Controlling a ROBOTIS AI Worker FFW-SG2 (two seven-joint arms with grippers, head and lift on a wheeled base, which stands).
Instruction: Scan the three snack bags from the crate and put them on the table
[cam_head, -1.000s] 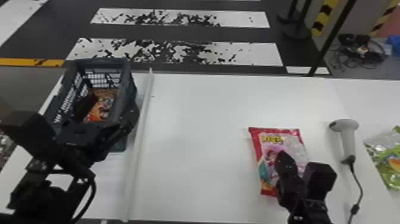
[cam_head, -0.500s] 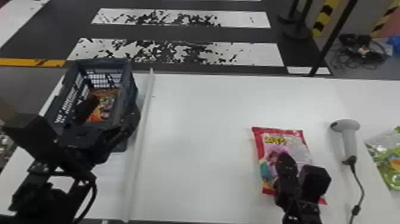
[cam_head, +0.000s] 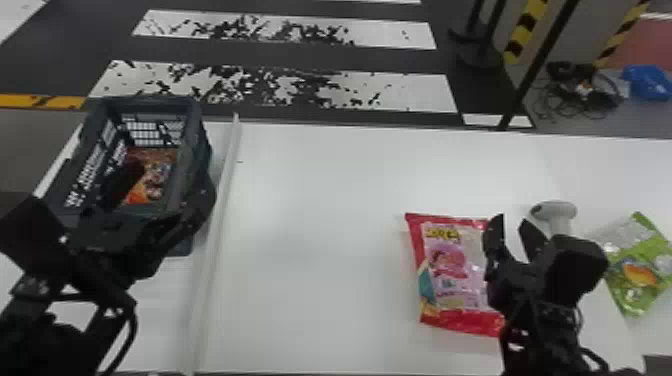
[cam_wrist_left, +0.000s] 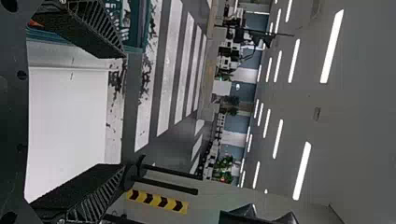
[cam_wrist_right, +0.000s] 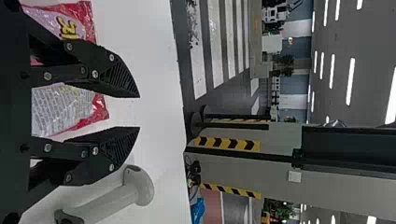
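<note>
Notably, head view adds the green bag (cam_head: 637, 292); left claw (cam_head: 167, 185) and right claw (cam_head: 510, 222) stand open.

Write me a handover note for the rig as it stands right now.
Left gripper: open, empty, at the crate.
Right gripper: open, empty, between the red-and-pink bag and the scanner in the head view.
Bags: red-and-pink one flat on the table, left of the scanner; green one right of the scanner; orange one in the crate.
Done: two bags out of the crate. Whether either was scanned, can't tell.
Left: orange bag to take out, scan and put down; probably scan red-and-pink next, if not scanned.
</note>
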